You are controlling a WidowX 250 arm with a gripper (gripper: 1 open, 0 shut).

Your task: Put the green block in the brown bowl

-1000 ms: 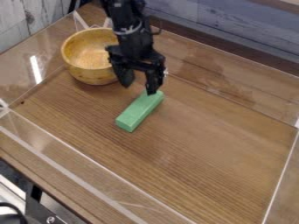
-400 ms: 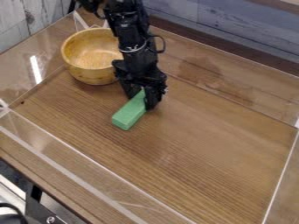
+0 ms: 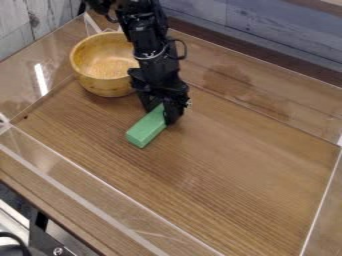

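the gripper [image 3: 159, 107] points down over the far end of the green block [image 3: 147, 130] on the table [image 3: 227, 170], straddling it, grip uncertain; brown bowl [image 3: 102, 62] waits just far-left.

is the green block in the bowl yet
No, the green block lies on the table beside the bowl, under the gripper.

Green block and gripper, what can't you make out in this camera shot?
- Far end of the green block: covered by the gripper.
- Contact of fingertips with the block: too small and dark to judge.
- Near inside wall of the brown bowl: hidden by its rim.
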